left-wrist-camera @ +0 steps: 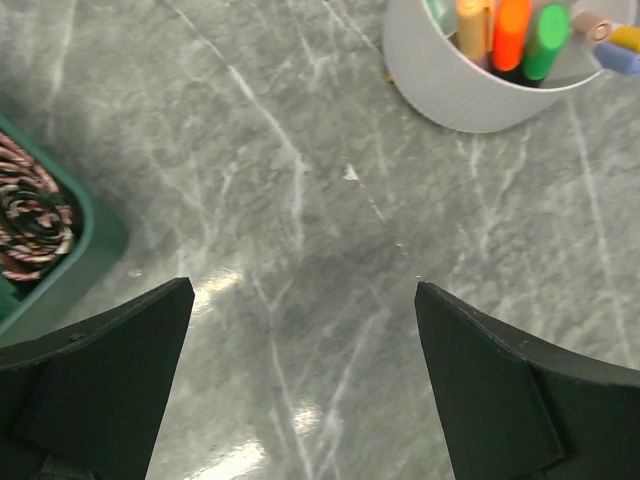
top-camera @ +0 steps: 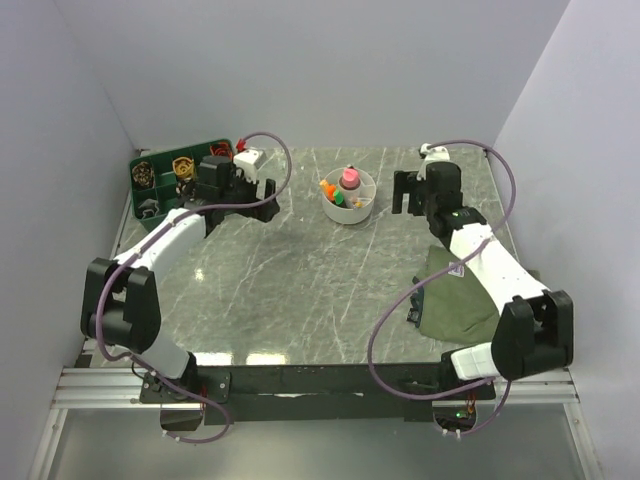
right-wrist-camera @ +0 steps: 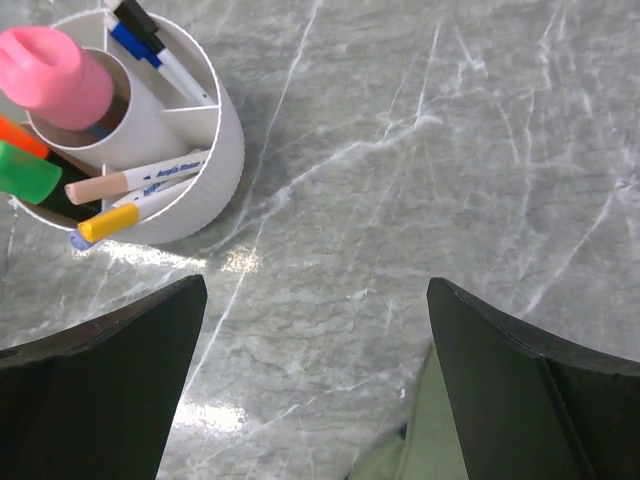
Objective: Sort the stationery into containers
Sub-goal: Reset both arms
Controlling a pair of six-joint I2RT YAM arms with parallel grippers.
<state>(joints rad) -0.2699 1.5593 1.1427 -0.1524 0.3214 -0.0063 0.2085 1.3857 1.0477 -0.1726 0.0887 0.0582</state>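
Note:
The white round bowl [top-camera: 352, 210] stands at the back middle of the table, between my two grippers. It holds the stationery: a thick pink marker [right-wrist-camera: 55, 65] upright in the central cup, and orange-capped [left-wrist-camera: 511, 25] and green-capped [left-wrist-camera: 545, 30] markers. In the outer compartments lie a tan-capped pen [right-wrist-camera: 110, 185], a thin yellow one [right-wrist-camera: 105, 222] and blue-capped pens [right-wrist-camera: 135, 40]. My left gripper [left-wrist-camera: 305, 290] hangs open over bare marble left of the bowl [left-wrist-camera: 470, 90]. To the right of the bowl [right-wrist-camera: 215, 130], my right gripper [right-wrist-camera: 315, 285] is open too. Neither holds anything.
A dark green compartment tray [top-camera: 165, 175] with coiled bands sits at the back left, its corner [left-wrist-camera: 90, 250] close to my left gripper. An olive cloth pouch [top-camera: 460, 300] lies at the right, under my right arm, and its edge [right-wrist-camera: 430, 440] shows by the right finger.

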